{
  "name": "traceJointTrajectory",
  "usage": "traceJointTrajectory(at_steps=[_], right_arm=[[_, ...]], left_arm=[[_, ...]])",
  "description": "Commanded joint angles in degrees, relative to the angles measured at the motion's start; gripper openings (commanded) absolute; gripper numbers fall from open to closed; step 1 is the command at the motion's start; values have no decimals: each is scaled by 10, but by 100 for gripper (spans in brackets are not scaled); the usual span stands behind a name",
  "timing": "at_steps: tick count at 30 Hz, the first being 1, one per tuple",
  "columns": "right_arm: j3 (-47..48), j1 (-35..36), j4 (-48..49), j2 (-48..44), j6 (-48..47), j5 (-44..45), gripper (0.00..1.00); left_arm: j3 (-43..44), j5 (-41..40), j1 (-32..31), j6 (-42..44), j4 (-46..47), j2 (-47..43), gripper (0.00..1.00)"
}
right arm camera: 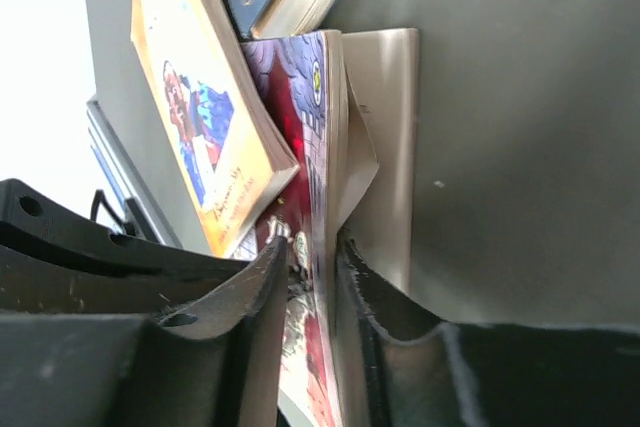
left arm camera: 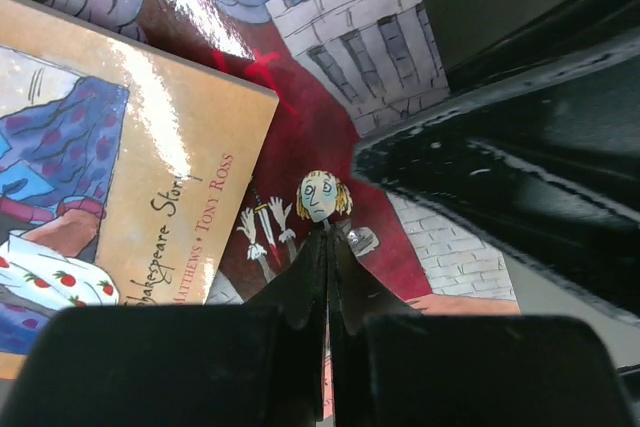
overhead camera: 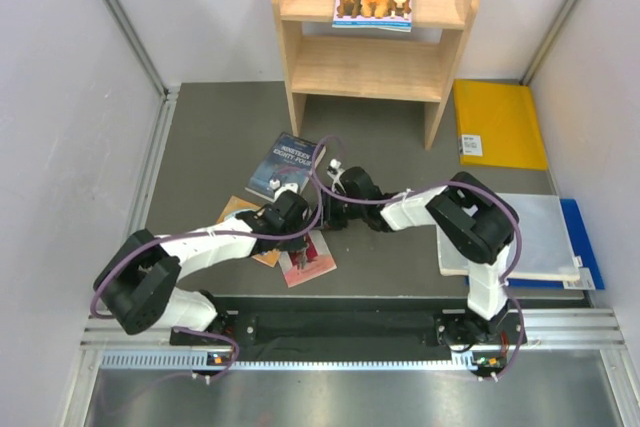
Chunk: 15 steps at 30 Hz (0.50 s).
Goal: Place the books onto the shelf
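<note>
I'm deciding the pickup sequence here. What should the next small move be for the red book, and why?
Probably raise the shut left tool off the red book: its tip seems to rest on the cover while the right tool pinches that book's edge. The orange book overlaps it too.

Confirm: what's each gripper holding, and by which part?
Right gripper pinches the red-covered book by its lifted front cover's edge. Left gripper is shut, holding nothing.
</note>
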Motion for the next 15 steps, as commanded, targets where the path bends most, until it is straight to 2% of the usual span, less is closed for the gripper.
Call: traceJointTrajectory(at_steps=[1, 4, 9, 10, 13, 14, 15], right_arm=[[48, 26, 52, 22, -6, -50, 17], [63, 29, 35, 38, -12, -73, 0], [45, 27, -3, 6, -50, -46, 0], [39, 26, -29, -18, -63, -34, 0], [29, 22, -77, -70, -116, 3, 0], [28, 20, -89, -83, -142, 16, 0], [27, 16, -100, -108, -153, 24, 0]], left_arm=[[-36, 35, -9, -12, 13, 74, 0], [-34, 34, -9, -12, 17, 74, 0], [-35, 13, -11, -5, 3, 14, 0], [-41, 6, -12, -1, 1, -31, 13], [-68, -12, -14, 12, 7, -145, 35], [-77, -17, -13, 16, 18, -176, 45], [-86, -25, -13, 27, 23, -234, 51]])
